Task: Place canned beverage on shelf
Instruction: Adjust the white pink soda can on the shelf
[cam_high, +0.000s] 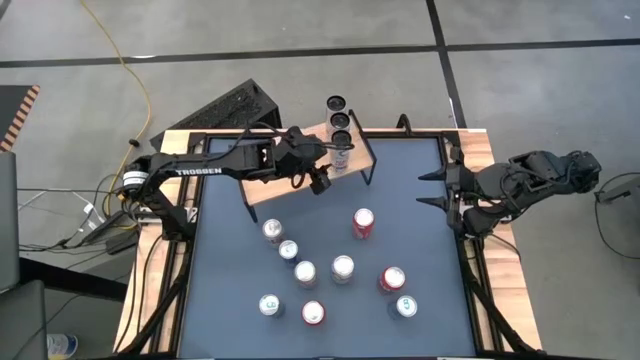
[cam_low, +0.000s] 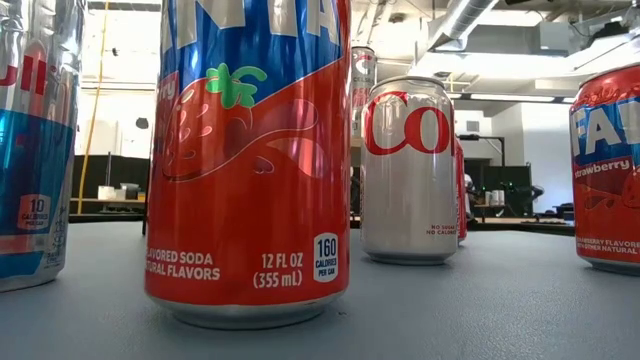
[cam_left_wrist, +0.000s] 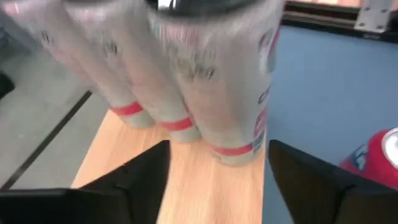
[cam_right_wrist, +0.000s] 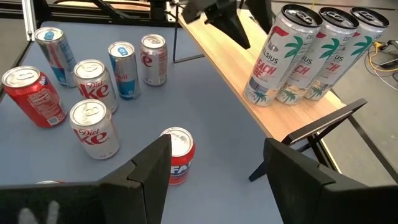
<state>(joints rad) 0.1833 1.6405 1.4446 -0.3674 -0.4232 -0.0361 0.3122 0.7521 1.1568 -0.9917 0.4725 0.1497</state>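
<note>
The shelf (cam_high: 268, 190) is a light wooden board on thin black legs at the table's far side. Three tall white cans stand in a row on its right end. The nearest one (cam_left_wrist: 227, 81) (cam_right_wrist: 268, 59) rests upright on its base on the board. My left gripper (cam_left_wrist: 219, 149) (cam_high: 325, 172) hovers open just in front of that can, one finger on either side, touching nothing. My right gripper (cam_right_wrist: 216, 146) (cam_high: 420, 191) waits open over the table's right edge, with nothing between its fingers.
Several cans stand loose on the blue table top, among them a red one (cam_high: 363, 222), silver ones (cam_high: 342, 268) and a red strawberry soda (cam_low: 250, 160) close to the low camera. The board's left part (cam_right_wrist: 211, 62) is bare.
</note>
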